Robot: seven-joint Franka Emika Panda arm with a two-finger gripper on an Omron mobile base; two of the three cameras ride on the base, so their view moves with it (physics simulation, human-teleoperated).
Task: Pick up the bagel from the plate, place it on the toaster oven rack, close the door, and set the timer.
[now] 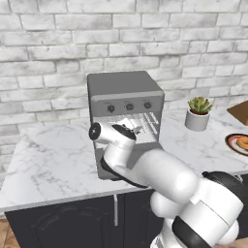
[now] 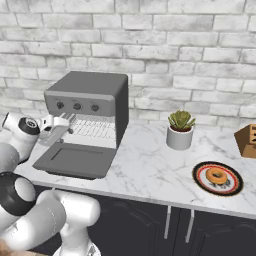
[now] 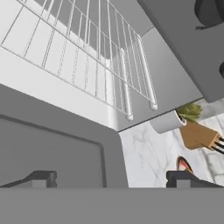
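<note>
**Bagel sat well to the right of the empty claw**

From the left base view, the bagel [image 1: 243,142] lay on the plate [image 1: 232,144] at the counter's far right edge, while the gripper [image 1: 130,127] hovered at the oven mouth.

From the right, the door [image 2: 75,161] lay folded flat; a potted plant [image 2: 180,130] stood between oven and plate, with bare counter in front of it.

In the hand view, the jaws stood spread wide, grasping nothing, below the toaster oven rack [image 3: 83,57].
</note>
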